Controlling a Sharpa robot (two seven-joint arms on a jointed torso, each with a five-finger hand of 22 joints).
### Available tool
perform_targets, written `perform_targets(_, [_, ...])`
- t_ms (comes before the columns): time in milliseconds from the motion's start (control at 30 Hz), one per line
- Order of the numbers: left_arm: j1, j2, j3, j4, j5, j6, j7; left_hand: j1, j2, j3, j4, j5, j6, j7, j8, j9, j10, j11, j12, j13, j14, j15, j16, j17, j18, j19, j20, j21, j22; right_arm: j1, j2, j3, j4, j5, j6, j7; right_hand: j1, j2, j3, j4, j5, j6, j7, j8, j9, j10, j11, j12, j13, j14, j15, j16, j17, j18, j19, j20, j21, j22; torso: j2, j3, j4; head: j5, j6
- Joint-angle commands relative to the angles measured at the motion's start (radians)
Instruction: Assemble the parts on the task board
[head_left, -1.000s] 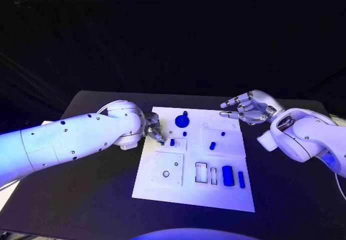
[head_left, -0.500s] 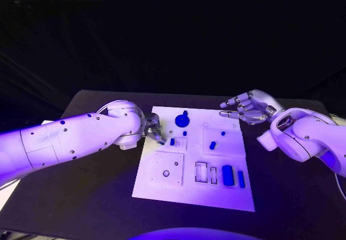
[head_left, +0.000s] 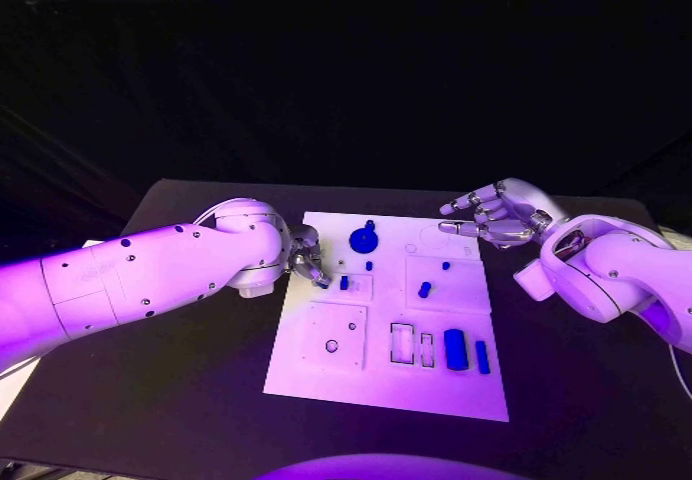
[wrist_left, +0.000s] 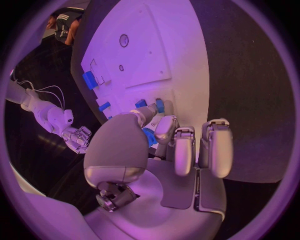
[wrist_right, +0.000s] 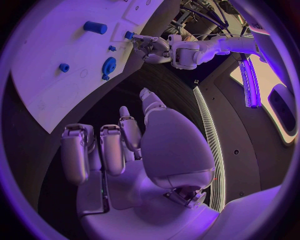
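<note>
The white task board (head_left: 325, 375) lies mid-table. On it are a blue round part with a knob (head_left: 364, 239), several small blue pegs (head_left: 424, 291), a long blue block (head_left: 456, 350) and a thin blue bar (head_left: 482, 357). My left hand (head_left: 306, 258) hovers at the board's left edge, fingers curled beside an upright blue peg (head_left: 343, 283). In the left wrist view a small blue part (wrist_left: 150, 137) sits pinched between the thumb and a finger of the left hand (wrist_left: 156, 145). My right hand (head_left: 493, 220) hangs over the board's far right corner, fingers apart and holding nothing.
Two rectangular slots (head_left: 402, 343) sit beside the long block, and a round hole (head_left: 332, 347) lies in the near left plate. The black table (head_left: 173, 400) has bare room to the left, to the right and in front of the board.
</note>
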Motion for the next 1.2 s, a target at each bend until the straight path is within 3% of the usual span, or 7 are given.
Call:
perform_targets(33, [-0.006,0.005,-0.006,-0.005,0.019,0.044,-0.018,-0.014,0.003,0.04,-0.039,0.006,0.016,-0.018,0.005,0.0,0.011,0.0,0.007,0.002,0.104,-0.005,0.003,0.263,-0.001,0.058,-0.004,-0.001,0.193,-0.001,0.0,0.0,0.002,-0.003,0.012,0.001,0.0,0.011,-0.007,-0.002,0.004,0.001,-0.002,0.002,0.001,-0.004,-0.001,-0.001,0.026,0.064,-0.001,-0.004,0.079,0.013,-0.008,0.001,-0.006,0.098,0.0,0.0008,0.0001,-0.002,0.001])
perform_targets(233, [-0.005,0.014,-0.006,-0.017,0.039,0.048,-0.038,-0.102,0.007,0.005,0.025,0.006,0.031,-0.019,0.003,-0.006,0.017,-0.001,0.014,0.009,0.104,-0.007,0.003,0.263,-0.003,0.063,-0.006,0.005,0.2,-0.001,-0.002,0.0,0.003,-0.004,0.011,0.0,0.0,0.011,-0.007,-0.002,0.004,0.001,-0.002,0.002,0.001,-0.004,-0.001,-0.001,0.026,0.064,-0.001,-0.004,0.079,0.013,-0.008,0.001,-0.006,0.098,0.0,0.0002,0.0006,-0.004,0.0])
perform_targets(367, [-0.005,0.02,-0.006,-0.022,0.044,0.063,-0.048,-0.137,-0.001,-0.017,0.044,0.006,0.038,-0.021,0.002,-0.009,0.019,-0.002,0.017,0.012,0.104,-0.009,0.003,0.263,-0.004,0.064,-0.008,0.007,0.203,-0.001,-0.002,0.0,0.004,-0.006,0.013,0.0,0.0,0.011,-0.007,-0.002,0.004,0.001,-0.002,0.002,0.001,-0.004,-0.001,-0.001,0.026,0.064,-0.001,-0.004,0.079,0.013,-0.008,0.001,-0.006,0.098,0.0,0.0012,-0.0006,-0.003,0.002])
perform_targets(1100, [-0.005,0.038,-0.006,-0.05,0.049,0.071,-0.069,-0.2,-0.008,-0.072,0.076,0.007,0.062,-0.027,0.003,-0.016,0.023,-0.008,0.02,0.017,0.104,-0.013,0.003,0.263,-0.004,0.066,-0.011,0.009,0.205,-0.001,-0.006,0.0,0.007,-0.001,0.018,-0.002,0.0,0.012,-0.008,-0.001,0.005,0.002,-0.002,0.003,0.001,-0.004,-0.002,-0.002,0.025,0.063,-0.002,-0.006,0.076,0.014,-0.009,0.001,-0.007,0.095,0.0,-0.0004,0.0006,-0.009,0.0])
perform_targets(1200, [-0.005,0.039,-0.006,-0.052,0.049,0.073,-0.069,-0.211,-0.019,-0.085,0.079,0.006,0.065,-0.028,0.004,-0.016,0.024,-0.008,0.021,0.018,0.104,-0.014,0.003,0.263,-0.005,0.067,-0.011,0.01,0.207,-0.001,-0.006,0.0,0.007,-0.001,0.019,-0.002,0.0,0.012,-0.008,-0.001,0.005,0.002,-0.002,0.003,0.001,-0.004,-0.002,-0.002,0.025,0.063,-0.002,-0.006,0.076,0.014,-0.009,0.001,-0.007,0.095,0.0,-0.0002,0.0014,-0.01,-0.001])
